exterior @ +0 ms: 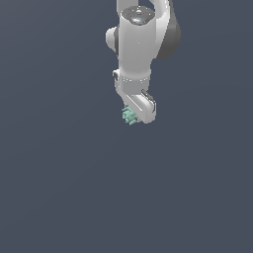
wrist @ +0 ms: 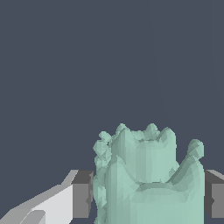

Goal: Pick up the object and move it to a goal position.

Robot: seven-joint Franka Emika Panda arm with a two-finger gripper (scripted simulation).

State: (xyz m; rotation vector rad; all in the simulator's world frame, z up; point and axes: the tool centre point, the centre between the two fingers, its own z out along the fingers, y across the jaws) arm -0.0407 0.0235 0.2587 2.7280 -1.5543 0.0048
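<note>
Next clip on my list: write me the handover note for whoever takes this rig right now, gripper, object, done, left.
Gripper: jaws shut on the mint-green chunk; in the wrist view a grey pad sits against each side of it.
Object: the chunk is between the jaws at the arm's tip; in the exterior view it shows at the gripper's lower end, toward that view's left.
Done: the grasp looks made. Whether the chunk is clear of the surface cannot be told from these renders.
Left: carry it to the goal position. No goal marker is visible in either view, so confirm the target before moving.
</note>
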